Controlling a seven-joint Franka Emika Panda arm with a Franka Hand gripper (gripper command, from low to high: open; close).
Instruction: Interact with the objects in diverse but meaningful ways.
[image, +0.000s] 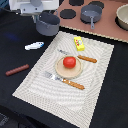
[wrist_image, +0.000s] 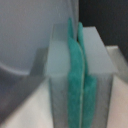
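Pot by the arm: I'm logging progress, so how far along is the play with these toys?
Done: the tomato sits on the plate. In hand: the hand, pads together, grips the pot's rim. Left: fish, block and sausage lie loose.

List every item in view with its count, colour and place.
tomato: one, red, on the plate
plate: one, tan, mid placemat
fork: one, orange-handled, beside plate
knife: one, orange-handled, beside plate
yellow block: one, placemat's far edge
fish: one, white-and-blue, off the placemat, exterior view's left
sausage stick: one, brown, exterior view's left
pot: one, dark grey, under the gripper
saucepan: one, grey, on toy stove
gripper: teal pads together
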